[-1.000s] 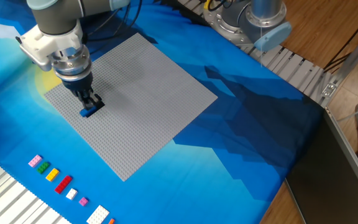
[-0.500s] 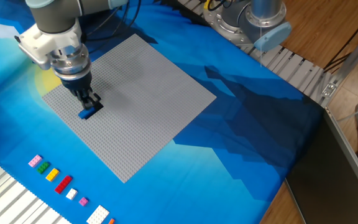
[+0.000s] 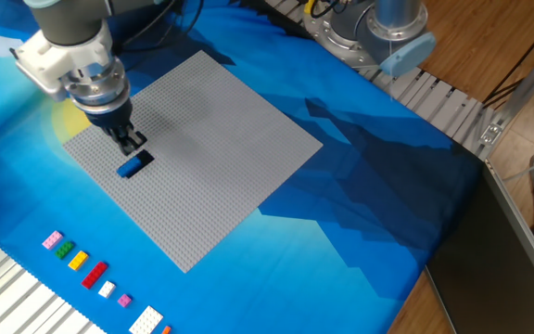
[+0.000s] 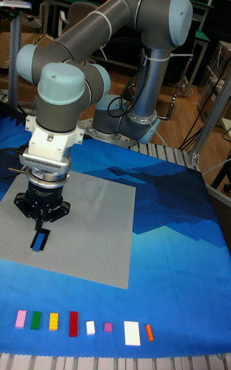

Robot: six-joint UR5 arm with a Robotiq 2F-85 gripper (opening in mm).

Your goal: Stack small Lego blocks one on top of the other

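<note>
Blue brick sits on the black one; gripper above it, clear of the stack.

We see the blue Lego block [image 3: 134,165] on the grey baseplate [image 3: 221,139] near its left edge, with a black block [image 4: 37,243] edge showing under it, so we judge them stacked. Long axis runs diagonally in the fixed view. Gripper [image 3: 130,141] hangs just up-left of the block, apart from it, holding nothing; whether the jaws are apart we cannot tell. Spare coloured bricks [image 3: 88,269] lie in a row on the blue cloth [image 3: 369,204].
</note>
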